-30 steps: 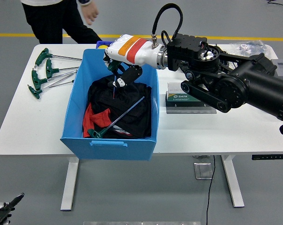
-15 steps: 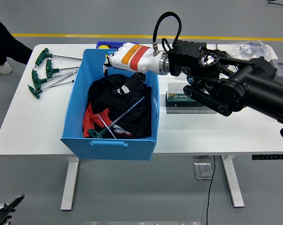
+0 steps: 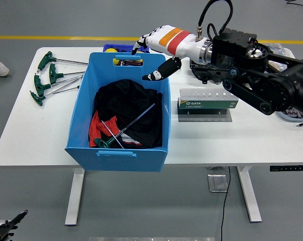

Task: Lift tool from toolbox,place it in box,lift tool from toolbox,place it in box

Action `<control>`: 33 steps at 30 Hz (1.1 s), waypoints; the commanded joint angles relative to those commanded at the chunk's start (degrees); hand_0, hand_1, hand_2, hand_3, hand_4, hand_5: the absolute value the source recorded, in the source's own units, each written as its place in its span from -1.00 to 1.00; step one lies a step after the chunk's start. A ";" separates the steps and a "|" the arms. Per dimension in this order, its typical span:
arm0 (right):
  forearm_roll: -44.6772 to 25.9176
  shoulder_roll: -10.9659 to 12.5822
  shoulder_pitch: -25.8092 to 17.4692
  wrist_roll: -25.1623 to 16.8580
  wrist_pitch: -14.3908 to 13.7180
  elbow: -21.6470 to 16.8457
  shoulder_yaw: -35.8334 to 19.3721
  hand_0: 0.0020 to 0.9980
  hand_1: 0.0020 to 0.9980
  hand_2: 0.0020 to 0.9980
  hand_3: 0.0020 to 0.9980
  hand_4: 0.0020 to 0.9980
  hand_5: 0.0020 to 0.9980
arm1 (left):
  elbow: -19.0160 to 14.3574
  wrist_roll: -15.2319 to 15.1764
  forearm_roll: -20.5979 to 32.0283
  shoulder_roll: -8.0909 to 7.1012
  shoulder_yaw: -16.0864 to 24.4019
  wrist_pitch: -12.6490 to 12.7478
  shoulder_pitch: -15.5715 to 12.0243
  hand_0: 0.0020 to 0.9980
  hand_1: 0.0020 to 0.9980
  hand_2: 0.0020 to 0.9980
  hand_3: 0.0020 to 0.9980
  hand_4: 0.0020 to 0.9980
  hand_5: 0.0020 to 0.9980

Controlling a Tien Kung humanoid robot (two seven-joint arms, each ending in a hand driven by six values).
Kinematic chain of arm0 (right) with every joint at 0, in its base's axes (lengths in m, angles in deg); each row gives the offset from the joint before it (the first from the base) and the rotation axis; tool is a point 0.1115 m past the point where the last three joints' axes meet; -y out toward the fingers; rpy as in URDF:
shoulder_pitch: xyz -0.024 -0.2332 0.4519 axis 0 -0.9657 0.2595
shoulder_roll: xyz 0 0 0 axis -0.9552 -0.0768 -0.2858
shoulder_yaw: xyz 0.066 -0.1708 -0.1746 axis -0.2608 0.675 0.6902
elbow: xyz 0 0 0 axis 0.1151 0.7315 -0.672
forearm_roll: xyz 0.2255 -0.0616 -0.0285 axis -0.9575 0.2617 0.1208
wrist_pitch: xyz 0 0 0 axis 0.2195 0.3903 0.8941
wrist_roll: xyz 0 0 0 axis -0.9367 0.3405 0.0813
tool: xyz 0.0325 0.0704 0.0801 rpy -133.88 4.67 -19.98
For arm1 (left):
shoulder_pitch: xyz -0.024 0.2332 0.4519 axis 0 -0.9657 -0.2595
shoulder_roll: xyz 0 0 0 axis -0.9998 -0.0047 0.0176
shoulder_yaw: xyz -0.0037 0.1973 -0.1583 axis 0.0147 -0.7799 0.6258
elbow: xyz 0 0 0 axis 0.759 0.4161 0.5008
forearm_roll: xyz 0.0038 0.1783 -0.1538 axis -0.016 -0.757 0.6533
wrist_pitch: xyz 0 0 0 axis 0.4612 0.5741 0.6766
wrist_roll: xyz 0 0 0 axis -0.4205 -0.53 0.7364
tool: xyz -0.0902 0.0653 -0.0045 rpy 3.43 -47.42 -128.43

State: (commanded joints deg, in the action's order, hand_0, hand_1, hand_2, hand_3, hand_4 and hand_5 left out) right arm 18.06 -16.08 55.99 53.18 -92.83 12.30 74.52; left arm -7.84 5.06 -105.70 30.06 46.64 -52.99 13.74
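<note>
So the right hand (image 3: 154,52) hangs empty over the far right corner of the bin (image 3: 77,118), fingers spread loose and the thumb poking down toward the rim. Nothing in it. My guess is that's the hand withdrawing to the right, both tools in the bin and the job done.

Inside the bin there's a pile of black and red cloth (image 3: 125,113), and lying on top of it are two T-handle keys (image 3: 122,131), shafts crossed, green handle toward the near wall. Looks like the cloth is there to cushion the drop.

Left of the bin, on the table (image 3: 26,135), a bunch of green T-handle keys (image 3: 47,75) is fanned out, handles to the left, shafts pointing at the bin. Just behind the bin's far wall something blue and yellow (image 3: 111,48) peeks out, can't tell what it is.

Right of the bin sits a green SATA case (image 3: 207,103) on a grey tray, well apart from the hand. The left hand's fingertips (image 3: 8,225) just poke in at the bottom left corner, below the table; can't tell how they're set.
</note>
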 joint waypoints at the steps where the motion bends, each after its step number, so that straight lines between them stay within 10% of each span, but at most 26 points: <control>1: -1.10 0.94 -0.58 0.10 0.06 -0.32 -0.89 0.56 0.49 0.63 0.54 0.75 -0.03 | 0.01 -0.02 0.15 0.03 -0.02 0.03 -0.05 0.55 0.72 0.69 0.55 0.51 0.41; 14: -21.96 11.71 -14.48 4.39 -0.60 -4.22 -15.59 0.59 0.51 0.63 0.52 0.78 0.01 | 0.09 0.06 0.40 0.89 0.79 0.33 -0.53 0.56 0.71 0.68 0.55 0.51 0.41; 21: -37.95 18.45 -26.77 4.54 1.25 -12.87 -25.96 0.58 0.52 0.63 0.58 0.89 0.10 | 0.23 -0.44 1.04 1.24 0.93 0.55 -0.23 0.56 0.70 0.67 0.54 0.51 0.41; 33: -54.96 19.59 -50.63 13.73 5.51 -30.49 -48.46 0.60 0.58 0.64 0.63 1.00 0.38 | 0.21 -1.29 1.72 1.83 0.52 0.88 -0.56 0.54 0.67 0.67 0.54 0.51 0.41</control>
State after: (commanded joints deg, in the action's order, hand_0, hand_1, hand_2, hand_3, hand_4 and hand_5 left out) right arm -36.90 3.51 5.35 66.91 -87.31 -18.19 26.06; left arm -7.64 3.77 -103.98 31.89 47.16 -52.10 13.17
